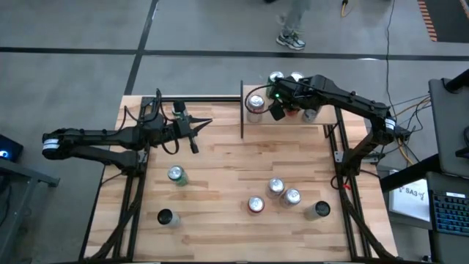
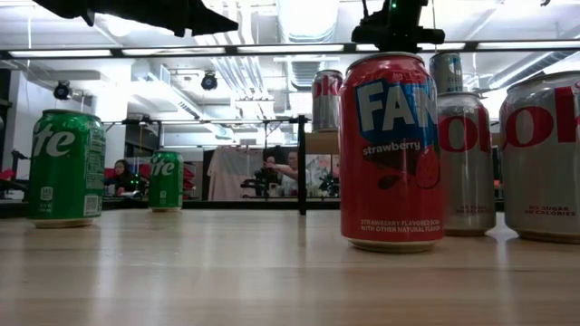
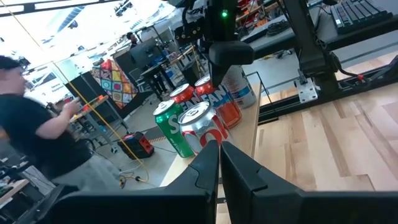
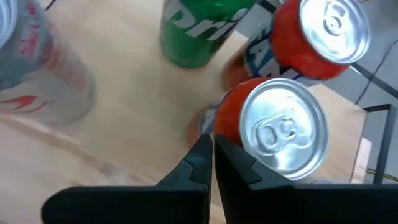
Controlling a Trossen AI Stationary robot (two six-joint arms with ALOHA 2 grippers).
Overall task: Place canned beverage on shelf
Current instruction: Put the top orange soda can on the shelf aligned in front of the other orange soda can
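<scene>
Pale striped wood counter (image 1: pixel 220 183); light wood shelf (image 1: pixel 322 125); red strawberry can (image 2: pixel 391 149); green cans (image 2: pixel 63 167); dark fingers (image 4: pixel 193 168).

- In the high view the right arm (image 1: pixel 344 103) covers some of the cans on the shelf (image 1: pixel 322 117), so you cannot count them.
- In the low view the silver can (image 2: pixel 544 158) is cut off at the side, and you can only read part of its red word.
- In the left wrist view the person (image 3: pixel 31 124) is blurry.
- In the right wrist view the pale can (image 4: pixel 37 68) is blurry and cut off.
</scene>
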